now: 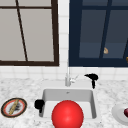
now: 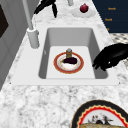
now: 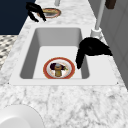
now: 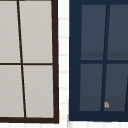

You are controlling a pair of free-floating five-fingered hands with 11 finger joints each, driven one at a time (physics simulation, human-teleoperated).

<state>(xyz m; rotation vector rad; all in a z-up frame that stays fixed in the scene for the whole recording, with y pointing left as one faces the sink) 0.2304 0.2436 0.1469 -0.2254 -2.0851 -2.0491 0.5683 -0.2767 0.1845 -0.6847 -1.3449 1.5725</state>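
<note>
Nearest the front camera, a red sphere (image 1: 67, 115) sits before the sink (image 1: 46, 95). On the counter to either side are a decorated plate (image 1: 13, 107) carrying what looks like bread and a white plate (image 1: 118, 113) with a dark red fruit (image 2: 84, 8). Both lie flat and well back from the basin, so their loads probably rest steady.

The left hand (image 2: 110, 57) hangs over the sink's front left rim. Its fingers are loosely bent downward and grasp nothing, a slack pose that fits a hand left in the air rather than one at work.

In the basin, the red-rimmed plate (image 2: 68, 62) lies flat on the sink floor, near the middle and apart from both hands. It carries a dark, aubergine-like piece and a small brownish item, and being level, it seems to keep them from sliding.

Further back, the right hand (image 3: 93, 47) hovers above the rear right corner just beside the faucet (image 1: 67, 77). Its fingers droop, relaxed and empty, and whether it touches the faucet base cannot be told.

Behind the faucet are a pale window (image 4: 27, 60) and a dark blue glazed cabinet (image 4: 100, 60)
</note>
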